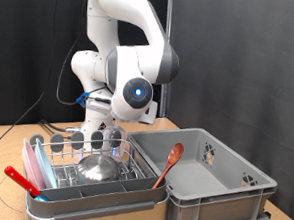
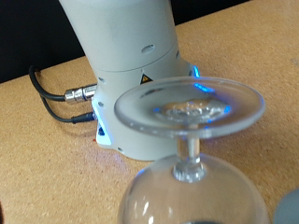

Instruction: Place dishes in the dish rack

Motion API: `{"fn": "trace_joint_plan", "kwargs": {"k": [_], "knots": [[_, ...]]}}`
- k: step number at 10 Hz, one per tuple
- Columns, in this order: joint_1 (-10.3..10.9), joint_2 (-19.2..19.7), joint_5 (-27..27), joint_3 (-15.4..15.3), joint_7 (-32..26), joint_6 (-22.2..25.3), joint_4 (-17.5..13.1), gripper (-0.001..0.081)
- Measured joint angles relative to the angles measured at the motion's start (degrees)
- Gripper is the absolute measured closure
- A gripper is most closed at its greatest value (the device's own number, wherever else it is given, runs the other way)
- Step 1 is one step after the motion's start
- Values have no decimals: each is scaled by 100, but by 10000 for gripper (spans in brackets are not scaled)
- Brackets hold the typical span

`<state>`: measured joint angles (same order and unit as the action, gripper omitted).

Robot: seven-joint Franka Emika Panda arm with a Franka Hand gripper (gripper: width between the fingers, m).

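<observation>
One steel bowl (image 1: pixel 97 167), one wine glass (image 2: pixel 187 159) — racked.

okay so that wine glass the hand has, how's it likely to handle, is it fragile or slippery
The wine glass looks like thin clear glass on a narrow stem, so probably fragile there. Its smooth, shiny surface is likely slippery. The wide foot and round bowl suggest it would roll if laid down.

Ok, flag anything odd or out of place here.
A wine glass hangs upside down, foot uppermost, close in the wrist view.
</observation>
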<state>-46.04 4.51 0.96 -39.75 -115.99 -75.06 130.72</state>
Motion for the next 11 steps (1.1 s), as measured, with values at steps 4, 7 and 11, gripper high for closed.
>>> {"fn": "trace_joint_plan", "kwargs": {"k": [4, 7, 11], "knots": [[-27, 206, -10, 43, 9, 177, -428, -2], [3, -680, 20, -53, -948, -566, -183, -2], [24, -1822, 527, 34, -1756, -673, -183, -2]]}}
